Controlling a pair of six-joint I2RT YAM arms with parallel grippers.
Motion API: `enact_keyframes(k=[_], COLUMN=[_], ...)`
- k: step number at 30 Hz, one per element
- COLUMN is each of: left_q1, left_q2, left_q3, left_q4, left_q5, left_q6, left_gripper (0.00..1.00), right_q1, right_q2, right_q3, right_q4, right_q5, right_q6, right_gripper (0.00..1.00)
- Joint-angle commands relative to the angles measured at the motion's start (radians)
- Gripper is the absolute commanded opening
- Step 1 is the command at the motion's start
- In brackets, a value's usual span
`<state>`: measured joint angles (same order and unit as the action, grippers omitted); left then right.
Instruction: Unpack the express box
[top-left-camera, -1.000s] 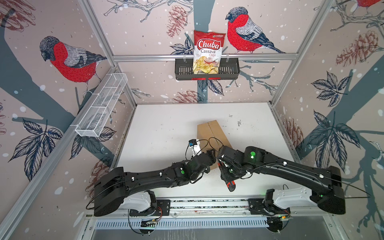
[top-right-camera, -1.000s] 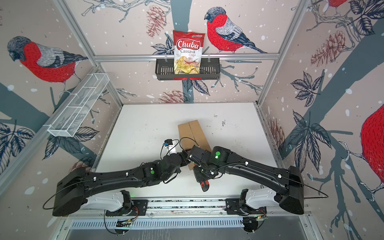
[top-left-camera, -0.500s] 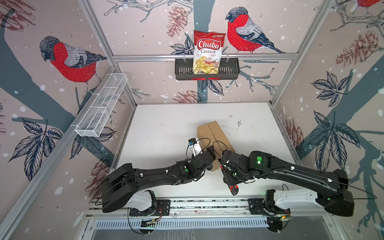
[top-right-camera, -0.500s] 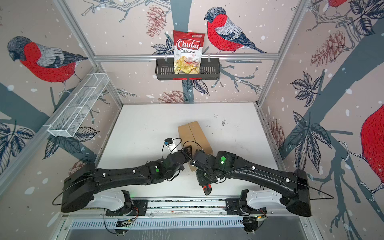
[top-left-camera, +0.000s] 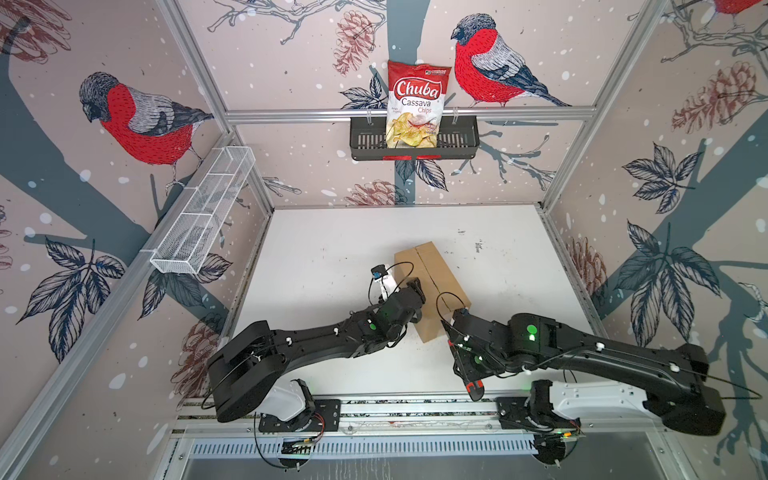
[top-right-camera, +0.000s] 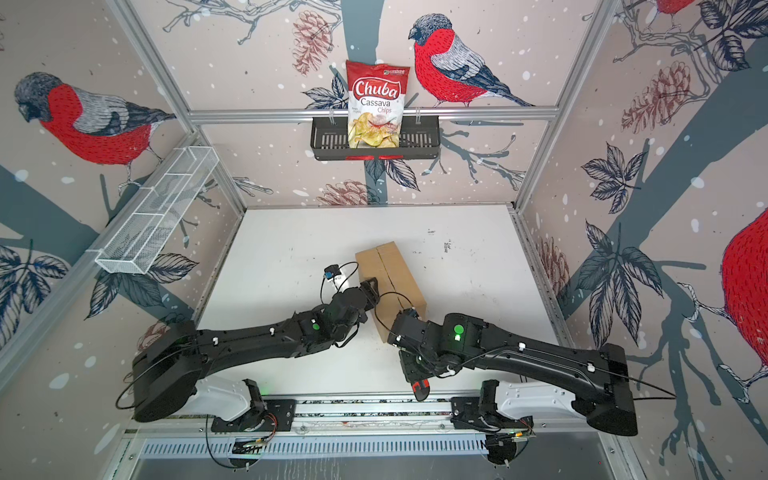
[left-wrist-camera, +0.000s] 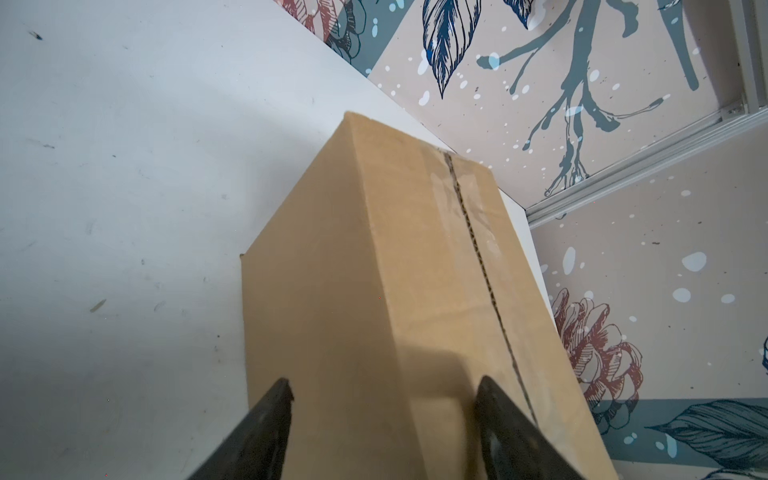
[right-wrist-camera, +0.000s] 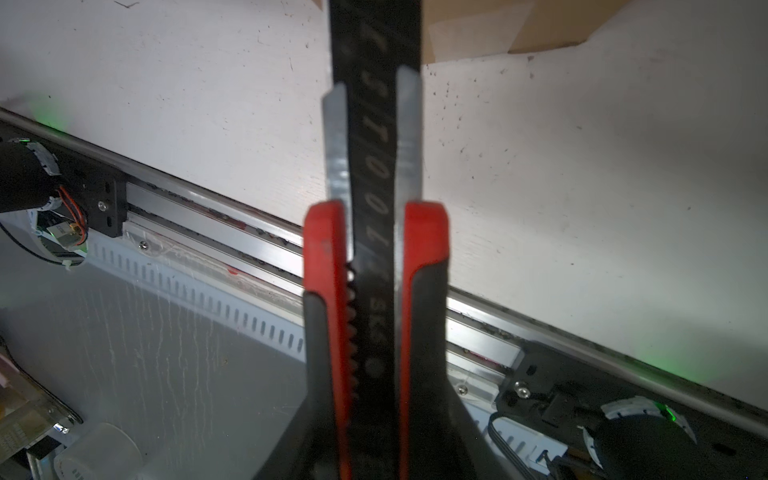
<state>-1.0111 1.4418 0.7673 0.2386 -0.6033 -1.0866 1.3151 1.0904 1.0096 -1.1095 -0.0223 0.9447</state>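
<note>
The express box (top-left-camera: 432, 282) (top-right-camera: 390, 278) is a brown carton lying skewed in the middle of the white table, flaps down, with its centre seam (left-wrist-camera: 478, 257) showing. My left gripper (top-left-camera: 415, 293) (top-right-camera: 370, 291) (left-wrist-camera: 384, 415) stands open at the box's left long edge, one finger (left-wrist-camera: 270, 419) beside the side face and one over the top. My right gripper (top-left-camera: 465, 365) (right-wrist-camera: 376, 449) is shut on a red and black box cutter (right-wrist-camera: 374, 249) (top-left-camera: 475, 386) (top-right-camera: 420, 388), just off the box's near end, close to the front rail. The cutter's black blade is out.
A Chuba chips bag (top-left-camera: 417, 104) stands in a black slotted basket (top-left-camera: 457, 143) on the back wall. A white wire shelf (top-left-camera: 203, 212) hangs on the left wall. An aluminium rail (top-left-camera: 415, 409) with both arm bases runs along the table's front edge.
My right arm has drawn the box cutter back toward the front rail. The left gripper has slid a little farther along the box's left edge. The box has not moved.
</note>
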Motion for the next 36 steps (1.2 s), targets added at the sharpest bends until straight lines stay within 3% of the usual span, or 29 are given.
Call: enact_keyframes(k=[1, 12, 17, 20, 26, 36], left_q1=[0.026, 0.133, 0.147, 0.153, 0.155, 0.155], left_q2=[0.02, 0.057, 0.017, -0.014, -0.098, -0.298], left_q3=[0.032, 0.105, 0.11, 0.121, 0.103, -0.012], left_q4=[0.013, 0.015, -0.019, -0.066, -0.176, -0.393], left_q5=[0.015, 0.106, 0.112, 0.119, 0.156, 0.136], left_q6=[0.062, 0.135, 0.154, 0.17, 0.165, 0.067], left_gripper=[0.7, 0.7, 0.7, 0.7, 0.68, 0.67], right_q1=[0.017, 0.046, 0.007, -0.114, -0.44, -0.757], right_q2=[-0.019, -0.117, -0.155, -0.178, -0.141, 0.01], right_q3=[-0.009, -0.001, 0.052, 0.081, 0.052, 0.068], right_q4=[-0.016, -0.075, -0.108, -0.112, -0.021, 0.106], right_q5=[0.02, 0.11, 0.247, 0.263, 0.142, 0.093], right_q6=[0.045, 0.149, 0.162, 0.092, -0.199, -0.464], right_gripper=[0.05, 0.05, 0.04, 0.05, 0.05, 0.05])
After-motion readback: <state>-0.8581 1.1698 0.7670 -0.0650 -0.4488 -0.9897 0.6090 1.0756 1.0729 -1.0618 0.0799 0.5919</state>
